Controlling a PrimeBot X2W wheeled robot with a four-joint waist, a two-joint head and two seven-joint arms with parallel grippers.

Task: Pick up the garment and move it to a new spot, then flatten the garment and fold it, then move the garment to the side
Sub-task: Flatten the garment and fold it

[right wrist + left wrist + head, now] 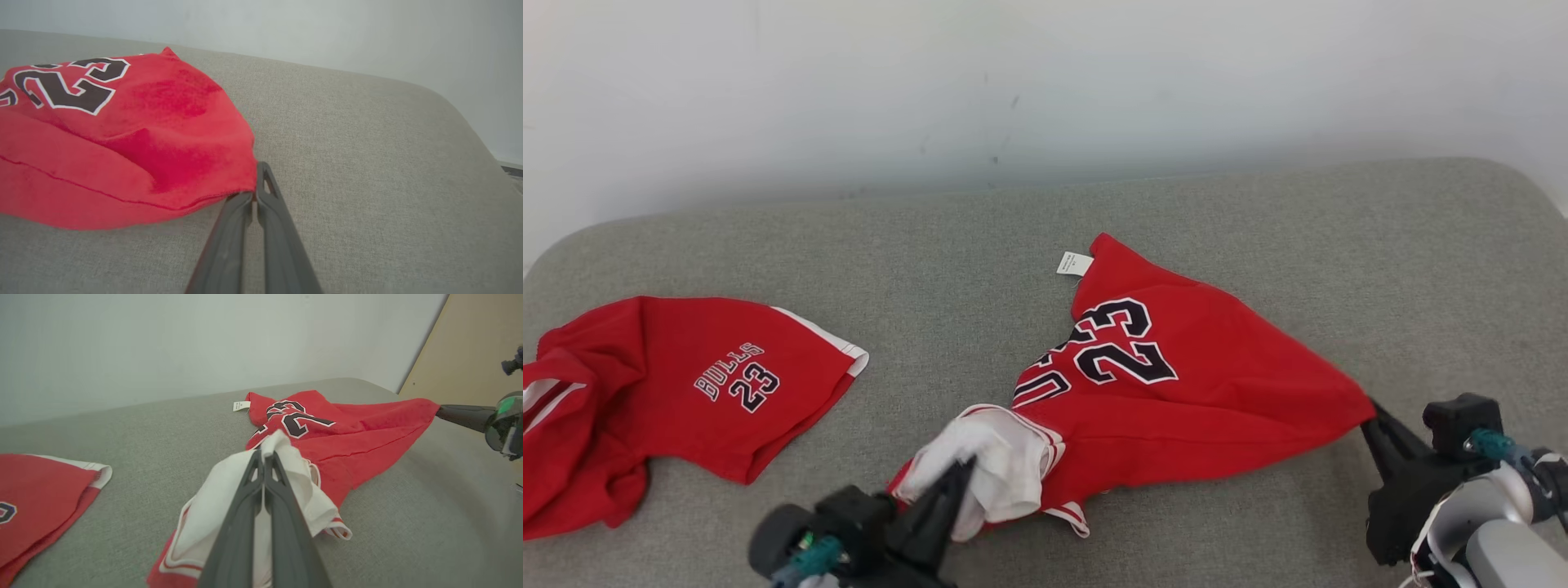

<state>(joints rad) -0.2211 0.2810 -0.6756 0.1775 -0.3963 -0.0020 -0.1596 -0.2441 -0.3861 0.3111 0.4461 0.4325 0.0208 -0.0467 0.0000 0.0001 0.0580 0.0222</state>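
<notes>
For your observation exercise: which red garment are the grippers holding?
The jersey with the large 23, pinched at both ends; the BULLS garment lies untouched at left.

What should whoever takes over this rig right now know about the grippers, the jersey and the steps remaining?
Left gripper: shut on the white-lined edge of the jersey.
Right gripper: shut on its red corner.
The jersey is stretched between them over the grey cushion, creased, number 23 facing up. A second red garment lies apart at the left.
Done: both grips taken; whether it has been relocated, I cannot tell.
Left: lay flat, fold, move aside.
</notes>
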